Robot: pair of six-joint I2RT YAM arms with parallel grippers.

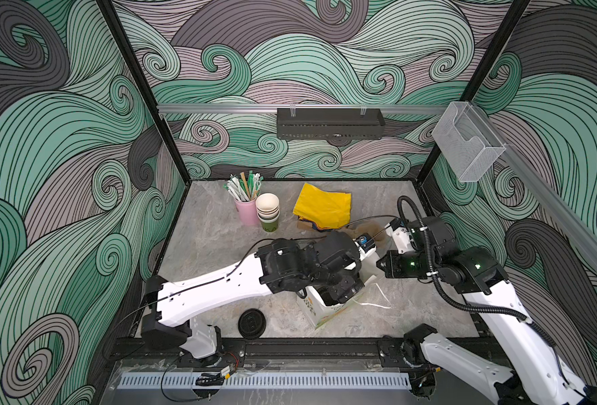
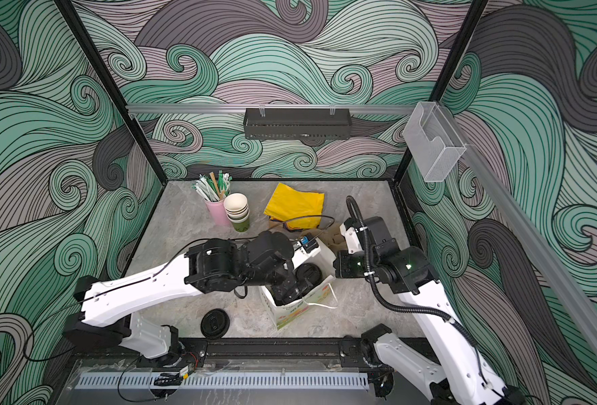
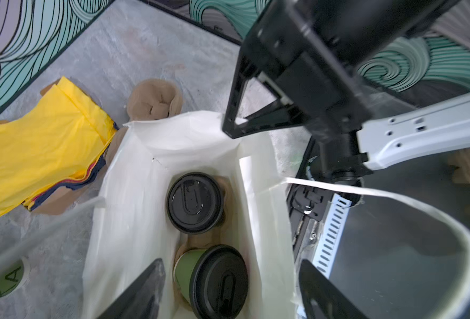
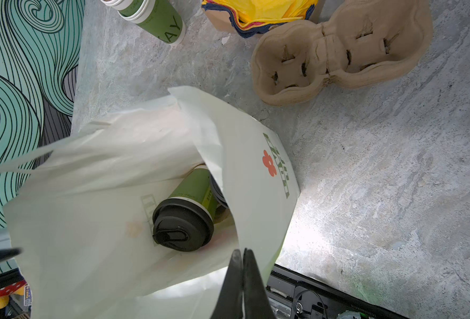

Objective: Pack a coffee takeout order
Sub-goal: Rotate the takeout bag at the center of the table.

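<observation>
Closest in both top views, a loose black lid (image 1: 252, 323) lies on the counter (image 1: 212, 228); from the left wrist, left jaws stand open over two lidded cups (image 3: 195, 203) inside the white bag (image 3: 134, 193); from the right wrist, right jaws pinch its rim.

Two black-lidded olive-green cups (image 3: 195, 203) sit inside the white bag (image 3: 134, 179). Stacked open cups (image 1: 268, 212) and folded yellow napkins (image 1: 323, 207) rest at the rear of the counter (image 1: 216, 228); a loose lid (image 1: 252, 323) lies near its front.
</observation>
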